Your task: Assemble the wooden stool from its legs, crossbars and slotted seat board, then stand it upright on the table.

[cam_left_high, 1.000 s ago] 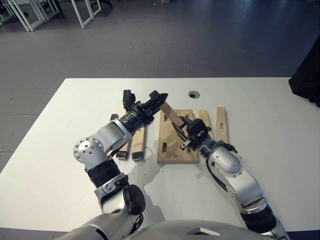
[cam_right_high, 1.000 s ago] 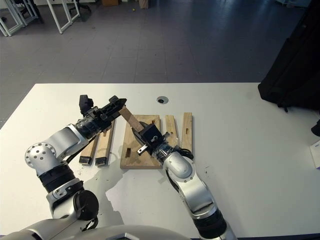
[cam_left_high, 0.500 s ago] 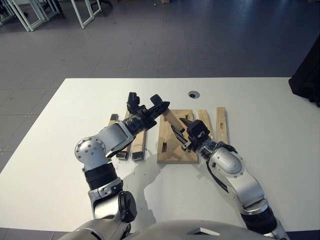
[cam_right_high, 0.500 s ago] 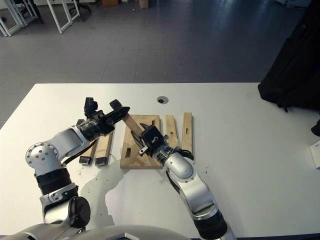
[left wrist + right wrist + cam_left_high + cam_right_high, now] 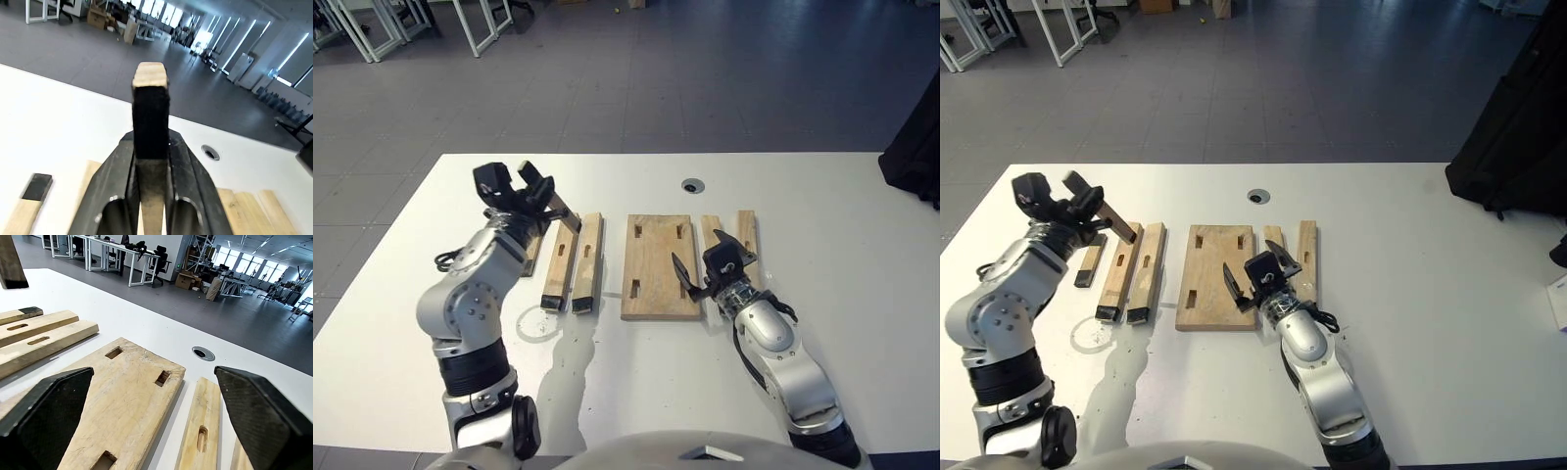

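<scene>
Left wrist view, left claw (image 5: pixel 150 147) gripping black-tipped crossbar (image 5: pixel 150 105)

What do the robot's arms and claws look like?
The left arm and right arm have silver-grey shells with black joints and thin black cables by the wrists. The left gripper and right gripper are black, each with two pointed fingers.

White table (image 5: pixel 842 206) seen from the head. The left gripper (image 5: pixel 522 192), raised over the table's left part, grips a dark-ended wooden piece (image 5: pixel 566 212). Two slotted legs (image 5: pixel 588 257) lie side by side, left of the slotted seat board (image 5: pixel 651 269). The right gripper (image 5: pixel 700 253), fingers spread, hovers at the board's right edge, beside two more slats (image 5: pixel 747 240).
</scene>
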